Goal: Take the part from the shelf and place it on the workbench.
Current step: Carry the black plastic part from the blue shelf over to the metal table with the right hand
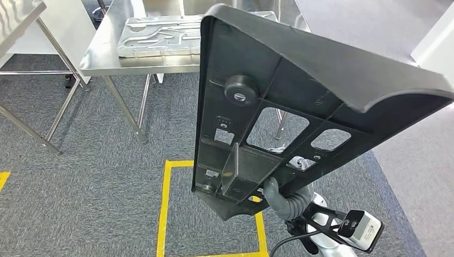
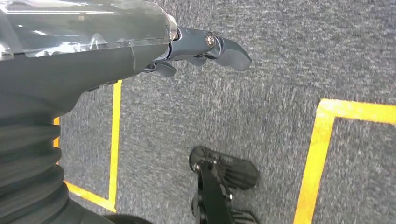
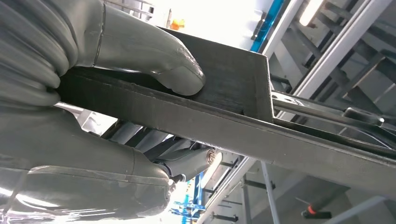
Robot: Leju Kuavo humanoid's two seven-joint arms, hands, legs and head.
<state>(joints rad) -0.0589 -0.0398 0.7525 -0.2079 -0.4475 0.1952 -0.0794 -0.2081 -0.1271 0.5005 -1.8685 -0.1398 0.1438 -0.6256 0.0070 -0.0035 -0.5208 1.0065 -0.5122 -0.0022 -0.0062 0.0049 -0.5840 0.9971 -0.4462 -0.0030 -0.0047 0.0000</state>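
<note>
A large black plastic part (image 1: 300, 80), ribbed and with several cut-outs, stands tilted in front of me in the head view. My right hand (image 1: 278, 195) grips its lower edge from beneath. In the right wrist view the thumb (image 3: 154, 56) presses on one face of the part (image 3: 224, 126) and the darker fingers (image 3: 187, 161) clamp the other. The steel workbench (image 1: 101, 53) stands ahead, beyond the part. My left hand (image 2: 205, 51) hangs over the carpet, holding nothing, its fingers loosely apart.
A pressed silver metal panel (image 1: 160, 35) lies on the workbench. A second steel table (image 1: 16, 21) stands at the far left. Yellow tape (image 1: 166, 214) marks a square on the grey carpet in front of me. A white wall or cabinet (image 1: 436, 37) is at the right.
</note>
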